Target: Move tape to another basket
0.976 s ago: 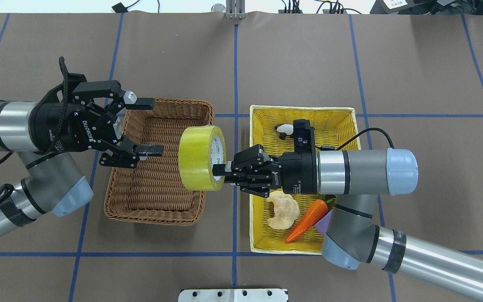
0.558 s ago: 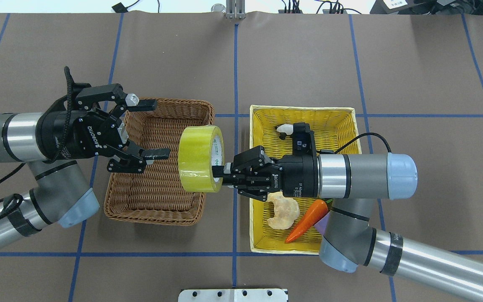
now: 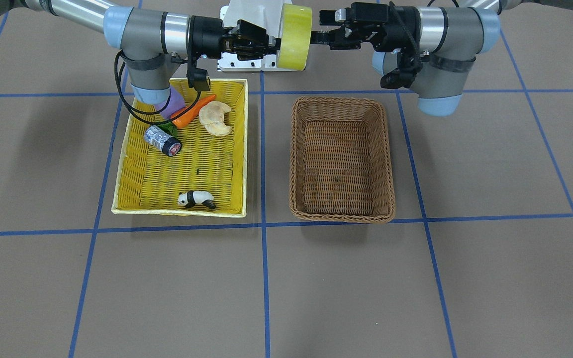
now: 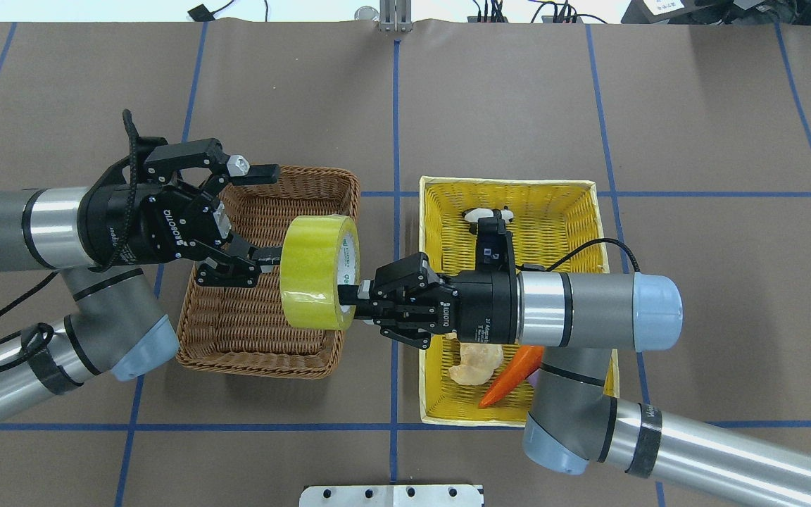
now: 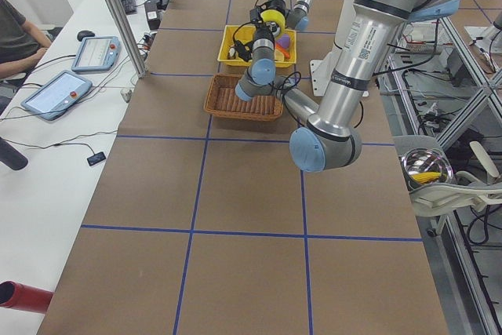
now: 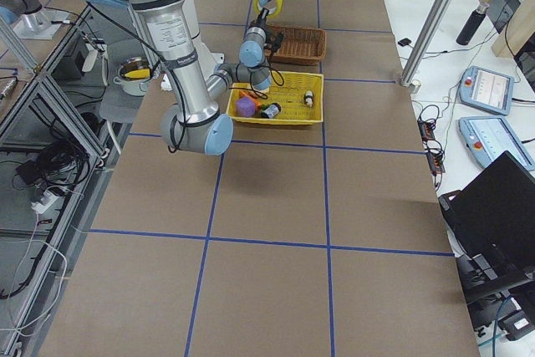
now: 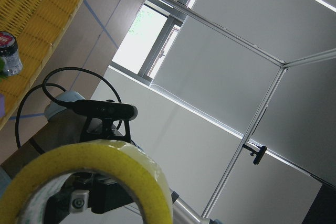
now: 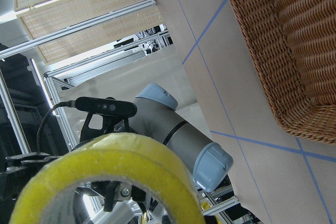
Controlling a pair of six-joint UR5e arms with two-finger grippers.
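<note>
My right pincer (image 4: 350,292) clenched on the tape (image 4: 307,274), roll aloft by the brown basket (image 4: 258,366), my left pincer (image 4: 269,213) spread wide just beside it.

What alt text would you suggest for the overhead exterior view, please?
The right gripper pinches the tape by its wall, holding it over the basket, while the open left gripper faces it from the opposite side. A yellow basket sits alongside.

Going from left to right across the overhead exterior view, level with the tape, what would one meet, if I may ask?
left gripper → tape → right gripper → yellow basket
</note>
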